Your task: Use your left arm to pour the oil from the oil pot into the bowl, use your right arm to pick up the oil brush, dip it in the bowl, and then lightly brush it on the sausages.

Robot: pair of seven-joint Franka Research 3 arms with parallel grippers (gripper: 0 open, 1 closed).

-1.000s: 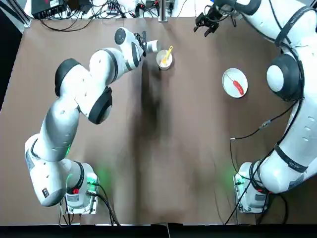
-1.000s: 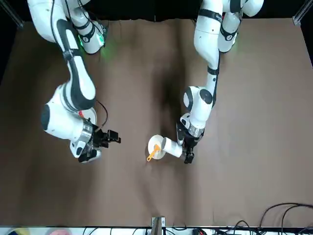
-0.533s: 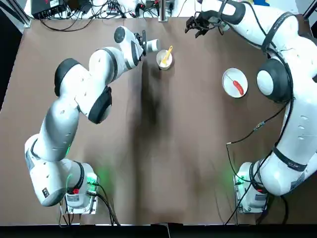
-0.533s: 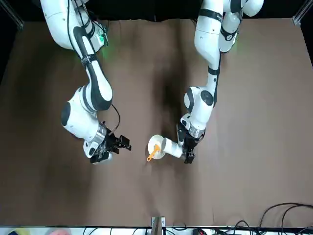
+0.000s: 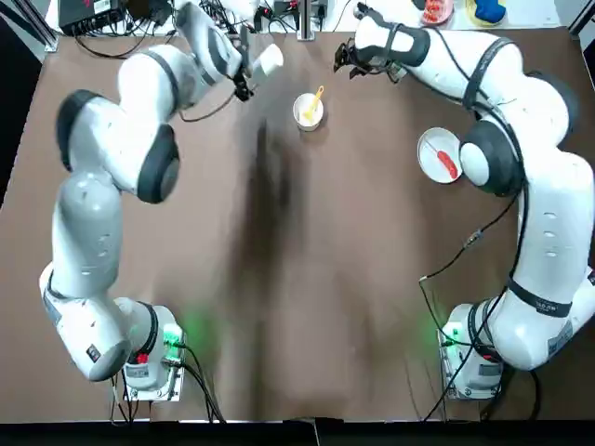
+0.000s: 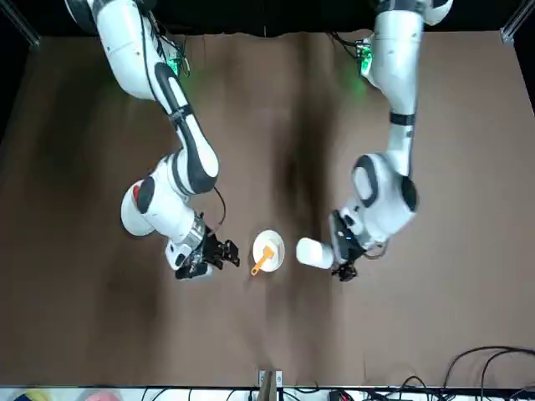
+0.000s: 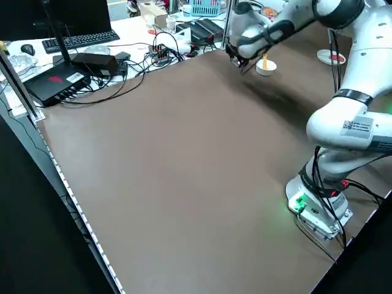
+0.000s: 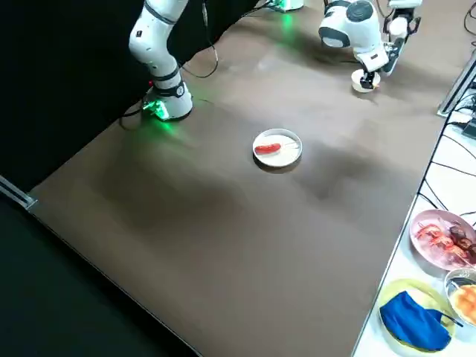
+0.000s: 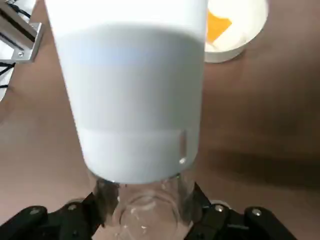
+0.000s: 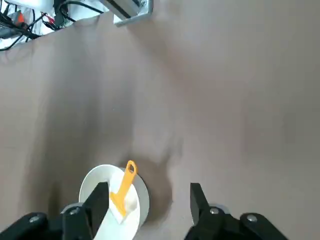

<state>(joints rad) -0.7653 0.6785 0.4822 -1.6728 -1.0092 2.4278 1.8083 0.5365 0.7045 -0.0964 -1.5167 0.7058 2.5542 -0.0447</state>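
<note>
From overhead, the left gripper (image 5: 244, 67) is at the far side of the brown table (image 5: 297, 307), its jaws closed on the oil pot (image 5: 268, 59), a slim cylindrical bottle with a white top and clear glass base, which lies tilted with its white end pointing toward the small round white bowl (image 5: 308, 112) yet apart from it; the oil brush (image 5: 314, 99), short with a yellow-orange handle, leans in that bowl, and the right gripper (image 5: 357, 58) hangs empty just beyond and beside the bowl, fingers spread, while the small bright red sausage (image 5: 447, 163) lies on a flat white plate (image 5: 430, 149) well apart toward the right arm. From the front, the left gripper (image 6: 341, 251) clamps the oil pot (image 6: 313, 253) on its side just beside the bowl (image 6: 275, 243), not touching, the brush (image 6: 264, 258) sticks out over the bowl's near rim, and the right gripper (image 6: 219, 251) stands parted just on the other side, with the bowl between the two. From the left side, the bowl (image 7: 266, 69) and brush (image 7: 265, 61) sit behind the left arm's wrist. From the right side, the sausage (image 8: 268, 148) rests on its plate (image 8: 289, 155), far from the bowl (image 8: 364, 84). In the left wrist view the pot's glass base (image 9: 143, 207) sits gripped between the fingers and the bowl (image 9: 238, 38) lies past its white top. In the right wrist view the open fingers (image 10: 98, 200) frame nothing, the brush (image 10: 123, 187) and bowl (image 10: 141, 206) lying just ahead of one finger.
</note>
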